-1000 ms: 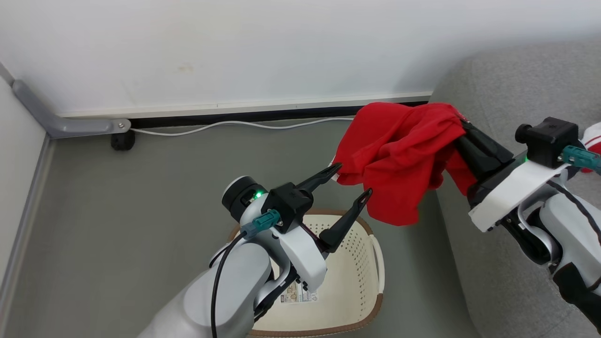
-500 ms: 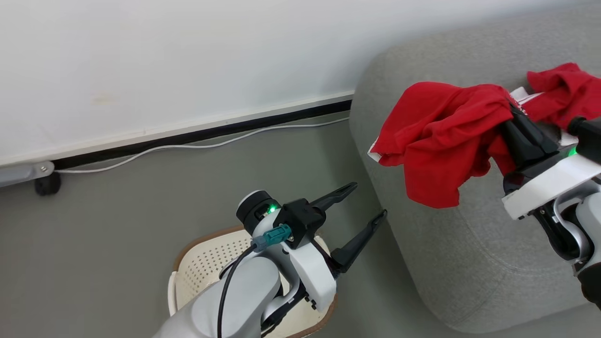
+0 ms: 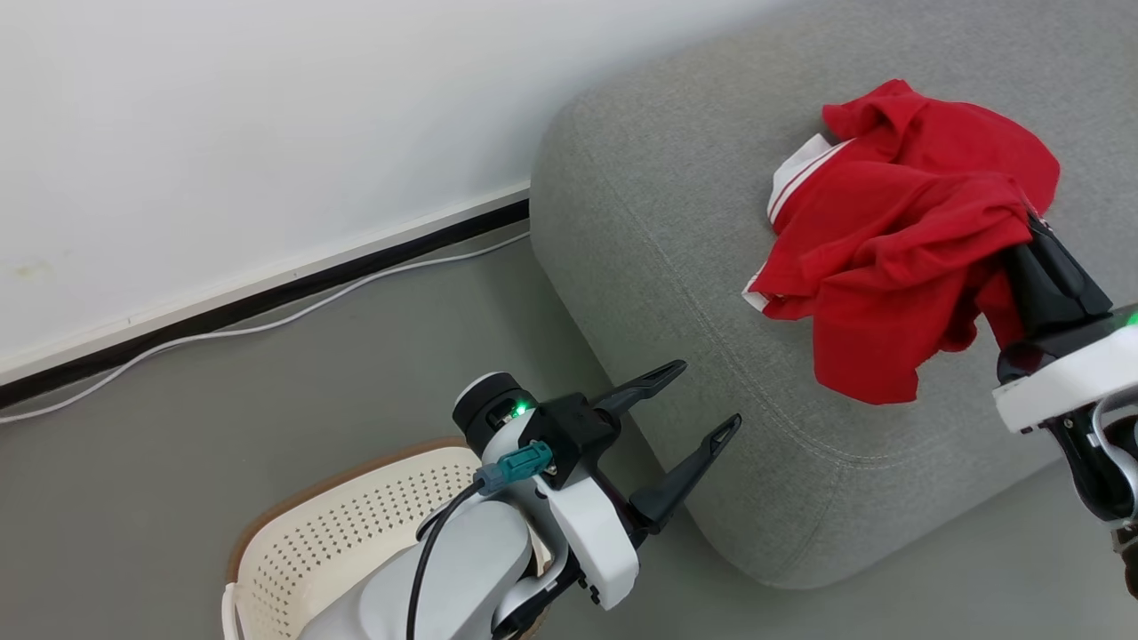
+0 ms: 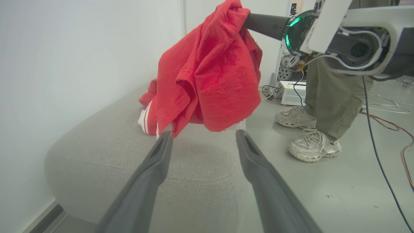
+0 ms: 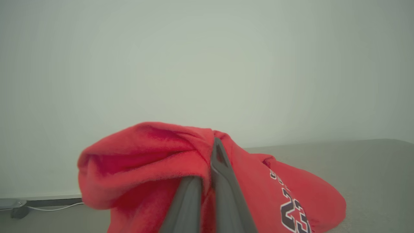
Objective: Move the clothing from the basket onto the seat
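Head view: the left claw (image 3: 707,392) hovers wide open and empty above the floor, just beside the near corner of the grey seat (image 3: 667,222). At the lower left the basket (image 3: 373,507) stands on the floor, partly hidden behind that arm. The right claw (image 3: 1036,244) is clamped on a red garment (image 3: 889,267) that drapes down over the top of the seat. Just behind it, a second red garment (image 3: 942,133) with white striped trim lies crumpled on the seat. A white cable (image 3: 267,324) runs along the foot of the wall.

Left wrist view: beyond the spread fingers, the held garment hangs from the right claw above the seat. Whether its lowest fold touches the cushion, I cannot tell. A person's legs (image 4: 330,97), in olive trousers and pale trainers, stand on the floor past the seat.

Right wrist view: the two fingers press together into bunched red fabric. A dark "23" shows on the red cloth at the lower right, with the seat beyond.
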Controlling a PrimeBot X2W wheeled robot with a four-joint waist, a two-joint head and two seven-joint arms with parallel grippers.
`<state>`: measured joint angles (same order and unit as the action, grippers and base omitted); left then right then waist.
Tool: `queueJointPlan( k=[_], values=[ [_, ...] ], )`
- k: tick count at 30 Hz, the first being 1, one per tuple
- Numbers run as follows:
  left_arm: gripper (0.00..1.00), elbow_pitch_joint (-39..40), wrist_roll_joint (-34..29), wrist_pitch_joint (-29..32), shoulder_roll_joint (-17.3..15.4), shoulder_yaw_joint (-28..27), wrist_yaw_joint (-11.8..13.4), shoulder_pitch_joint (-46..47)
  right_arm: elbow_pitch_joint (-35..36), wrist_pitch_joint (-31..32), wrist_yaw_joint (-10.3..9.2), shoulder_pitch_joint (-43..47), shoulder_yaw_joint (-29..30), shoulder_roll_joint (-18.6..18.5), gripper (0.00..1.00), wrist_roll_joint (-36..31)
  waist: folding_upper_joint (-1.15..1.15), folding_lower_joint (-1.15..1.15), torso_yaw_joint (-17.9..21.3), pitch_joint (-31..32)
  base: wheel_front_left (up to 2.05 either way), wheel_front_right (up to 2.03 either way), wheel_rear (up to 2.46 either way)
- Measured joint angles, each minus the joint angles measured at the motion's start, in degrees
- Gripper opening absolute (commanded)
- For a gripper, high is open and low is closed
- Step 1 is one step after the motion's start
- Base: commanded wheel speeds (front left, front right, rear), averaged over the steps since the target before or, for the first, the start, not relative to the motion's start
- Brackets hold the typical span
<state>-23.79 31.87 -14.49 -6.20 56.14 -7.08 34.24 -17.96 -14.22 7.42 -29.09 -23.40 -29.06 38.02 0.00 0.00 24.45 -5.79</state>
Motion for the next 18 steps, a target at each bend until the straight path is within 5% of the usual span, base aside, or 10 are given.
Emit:
queueJointPlan(
  k=[12, 18],
  values=[
    [1.0, 1.4, -0.2, 0.0, -0.2, -1.6, 0.0, -1.6, 4.1, 0.0, -0.01, 9.2, 11.4, 2.2, 0.0, -4.0, 0.0, 0.0, 4.0, -1.5, 0.0, 0.0, 0.0],
    [1.0, 2.7, -1.0, 0.0, -0.2, -0.9, 0.0, -1.0, 5.4, 0.0, -0.01, 10.0, 22.6, 3.6, 0.0, -7.6, 0.0, 0.0, 3.7, -5.2, 0.0, 0.0, 0.0]
  ],
)
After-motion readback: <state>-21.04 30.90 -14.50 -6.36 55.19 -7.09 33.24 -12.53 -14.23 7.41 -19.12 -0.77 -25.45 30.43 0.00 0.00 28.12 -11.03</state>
